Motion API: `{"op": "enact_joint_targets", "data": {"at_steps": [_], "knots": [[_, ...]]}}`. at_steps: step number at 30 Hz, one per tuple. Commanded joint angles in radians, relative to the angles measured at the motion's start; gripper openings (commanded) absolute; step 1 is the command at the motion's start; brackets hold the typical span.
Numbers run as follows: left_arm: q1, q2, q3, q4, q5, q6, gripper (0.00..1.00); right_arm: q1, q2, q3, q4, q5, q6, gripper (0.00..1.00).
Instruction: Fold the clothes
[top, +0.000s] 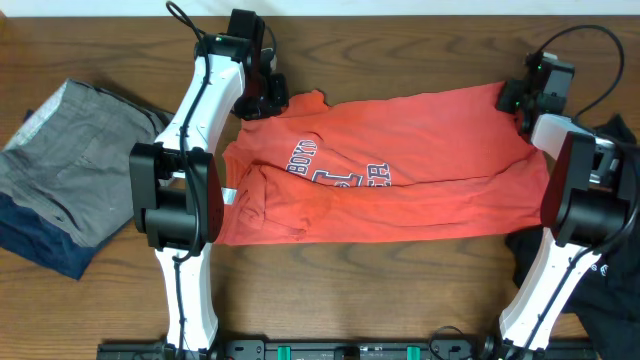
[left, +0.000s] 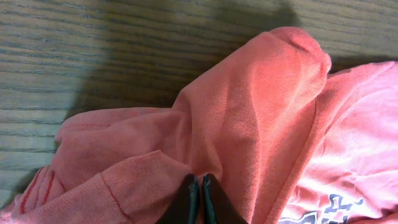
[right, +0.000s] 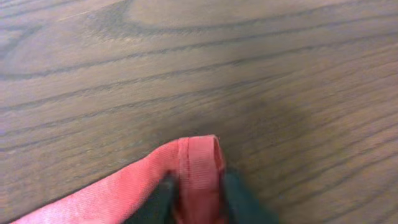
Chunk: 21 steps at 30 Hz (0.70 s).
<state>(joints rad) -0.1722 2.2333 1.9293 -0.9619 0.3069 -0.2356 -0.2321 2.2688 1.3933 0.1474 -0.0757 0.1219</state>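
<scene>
From above, the red T-shirt (top: 420, 150) lies spread on the middle of the table (top: 400, 290), with the left gripper (top: 262, 100) at its far left corner and the right gripper (top: 518, 100) at its far right corner. A grey pile (top: 70, 160) lies to the left. In the left wrist view, the fingers (left: 186, 202) are clamped on a fold of the shirt. In the right wrist view, the fingers (right: 242, 199) are closing on the shirt's hem (right: 199, 162).

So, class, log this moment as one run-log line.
left gripper: shut on red T-shirt, far-left edge | right gripper: closing on its far-right corner | shirt: spread, rumpled, on table
</scene>
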Motion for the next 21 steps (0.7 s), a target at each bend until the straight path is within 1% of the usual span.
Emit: {"op": "enact_joint_targets", "data": {"at_steps": [1, 2, 7, 12, 16, 21], "knots": [[0.002, 0.004, -0.005, -0.002, -0.013, -0.001, 0.07, 0.01, 0.04, -0.004, -0.034, -0.009, 0.024, 0.02], [0.002, 0.004, -0.005, -0.002, -0.013, -0.001, 0.07, 0.009, 0.04, -0.004, -0.042, -0.008, 0.027, 0.01], [0.003, 0.004, -0.005, -0.002, -0.013, -0.001, 0.06, -0.003, 0.01, -0.004, -0.117, 0.028, 0.042, 0.01], [0.005, 0.004, -0.005, -0.006, -0.013, -0.001, 0.07, -0.032, -0.104, -0.004, -0.22, 0.115, 0.041, 0.01], [0.005, 0.004, -0.005, -0.05, -0.012, -0.002, 0.06, -0.059, -0.22, -0.004, -0.336, 0.14, 0.037, 0.01], [0.011, -0.001, -0.005, -0.146, -0.005, -0.002, 0.06, -0.092, -0.336, -0.004, -0.524, 0.14, 0.038, 0.01]]}}
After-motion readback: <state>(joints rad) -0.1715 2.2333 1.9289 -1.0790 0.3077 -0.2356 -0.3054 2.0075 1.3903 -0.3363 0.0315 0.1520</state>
